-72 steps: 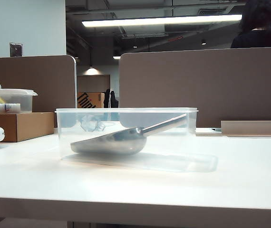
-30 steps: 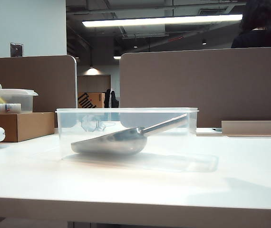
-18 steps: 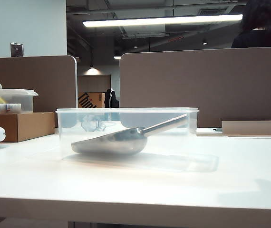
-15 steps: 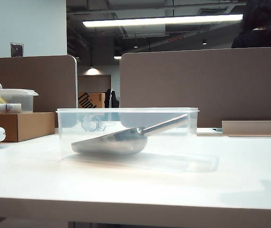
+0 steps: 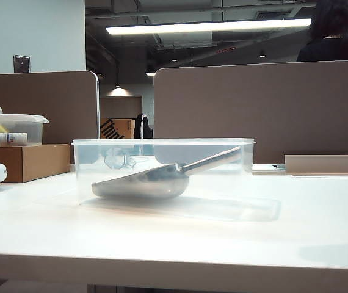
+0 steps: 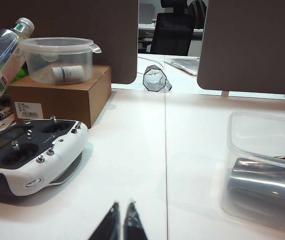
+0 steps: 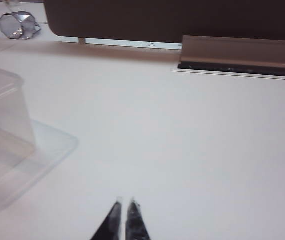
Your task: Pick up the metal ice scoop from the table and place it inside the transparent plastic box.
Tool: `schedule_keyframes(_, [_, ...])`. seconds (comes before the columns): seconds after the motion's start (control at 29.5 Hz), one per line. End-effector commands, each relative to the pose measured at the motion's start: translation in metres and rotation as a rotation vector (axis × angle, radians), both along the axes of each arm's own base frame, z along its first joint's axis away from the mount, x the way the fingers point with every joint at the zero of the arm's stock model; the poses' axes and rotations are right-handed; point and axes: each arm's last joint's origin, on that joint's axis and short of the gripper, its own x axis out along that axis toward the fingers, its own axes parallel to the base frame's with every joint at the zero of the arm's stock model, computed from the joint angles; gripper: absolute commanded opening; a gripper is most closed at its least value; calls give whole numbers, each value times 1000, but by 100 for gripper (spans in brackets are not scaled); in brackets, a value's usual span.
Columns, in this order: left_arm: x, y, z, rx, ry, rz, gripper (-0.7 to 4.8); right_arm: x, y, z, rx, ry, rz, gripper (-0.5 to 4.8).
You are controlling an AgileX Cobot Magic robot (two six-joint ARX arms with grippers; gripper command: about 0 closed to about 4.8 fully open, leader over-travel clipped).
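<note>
While both arms sit clear of the work area, the metal ice scoop (image 5: 145,181) lies inside the transparent plastic box (image 5: 162,142) at the middle of the table (image 5: 180,244), its rounded bowl resting on the box floor and its tubular handle slanting up toward the right wall. Neither arm appears in the exterior view.

From the left wrist view, the left gripper (image 6: 122,222) hangs low over bare white tabletop with its two dark fingertips drawn nearly together and nothing between them. Ahead of it and off to one side stands the clear box, the steel scoop (image 6: 262,184) showing through its near wall. On the other side a white-and-black remote controller (image 6: 30,155) lies on the table beside a cardboard carton (image 6: 62,97), which carries a smaller lidded container (image 6: 60,60) and, next to it, a tilted clear bottle (image 6: 5,55). A faceted glass (image 6: 156,80) lies tipped over farther back, near the brown partitions (image 6: 250,45).

From the right wrist view, the right gripper (image 7: 124,220) also shows its fingertips pressed almost shut and empty, over open tabletop. A corner of the box (image 7: 5,115) sits to one side, well apart from the fingertips. A low brown tray-like ledge (image 7: 240,52) runs along the table's far edge.
</note>
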Motion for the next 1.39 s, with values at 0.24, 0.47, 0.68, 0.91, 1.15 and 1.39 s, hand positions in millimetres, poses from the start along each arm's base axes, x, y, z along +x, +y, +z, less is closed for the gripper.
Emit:
schedule_keyframes(0.24, [0, 0, 1, 0, -10, 0, 21, 0, 0, 1, -3, -21, -5, 22])
schedule_keyframes(0.47, [0, 0, 1, 0, -10, 0, 21, 1, -3, 2, -4, -29, -29, 22])
schedule_keyframes(0.68, [0, 0, 1, 0, -10, 0, 21, 1, -3, 2, -4, -30, -31, 22])
schedule_keyframes(0.91, [0, 0, 1, 0, -10, 0, 21, 1, -3, 2, -4, -28, -28, 22])
schedule_keyframes(1.15, [0, 0, 1, 0, -10, 0, 21, 1, -3, 2, -3, -29, -28, 22])
schedule_keyframes(1.39, [0, 0, 1, 0, -10, 0, 21, 1, -3, 2, -3, -29, -28, 22])
